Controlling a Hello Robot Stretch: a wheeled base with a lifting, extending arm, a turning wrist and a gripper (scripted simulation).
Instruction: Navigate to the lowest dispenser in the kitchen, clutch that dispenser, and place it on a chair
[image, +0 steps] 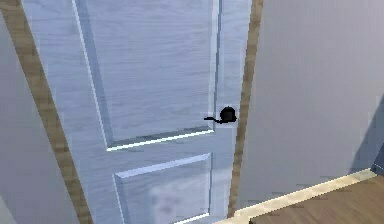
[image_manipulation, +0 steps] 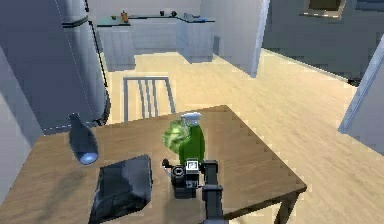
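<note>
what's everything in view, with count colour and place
door: one, pale blue-grey, forward view's middle
door handle: one, black, door's right edge
table: one, brown wood, arm side view's foreground
green bottle: one, translucent green, table's middle
dark bottle-shaped thing: one, blue-grey, tilted, table's left
dark cloth: one, black-grey, table's near left
chair: one, grey, behind table
fridge: one, grey, upper left
counters: one run, pale grey, far back
arm: one, dark, bottom edge
jaws: one pair, dark, near green bottle; cannot tell if holding anything

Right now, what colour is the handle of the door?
Black. The handle shows best in the forward view, on the pale blue-grey door.
</note>
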